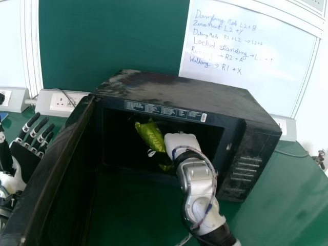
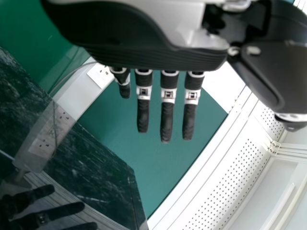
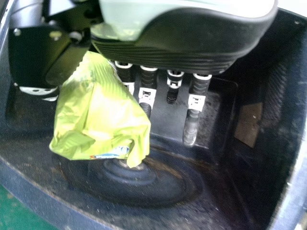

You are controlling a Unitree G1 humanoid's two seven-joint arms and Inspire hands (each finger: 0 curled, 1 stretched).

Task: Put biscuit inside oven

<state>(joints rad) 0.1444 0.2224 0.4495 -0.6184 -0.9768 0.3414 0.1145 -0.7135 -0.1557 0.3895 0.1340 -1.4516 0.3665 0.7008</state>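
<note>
The green biscuit packet [image 1: 149,134] is tilted inside the black oven [image 1: 184,92], whose door stands open. My right hand [image 1: 182,141] reaches through the oven's opening, on the packet's right. In the right wrist view, my right hand [image 3: 177,45] has the biscuit packet [image 3: 98,115] between its thumb and fingers, above the round recess in the oven floor [image 3: 139,187]. The packet covers part of the fingers. My left hand [image 1: 25,154] is outside, left of the oven door, and in the left wrist view my left hand [image 2: 144,52] has straight fingers.
The open oven door [image 1: 51,174] stands between my left hand and the oven's cavity. Behind are wall sockets [image 1: 62,101] and a whiteboard [image 1: 241,66]. The green table [image 1: 287,189] extends right of the oven.
</note>
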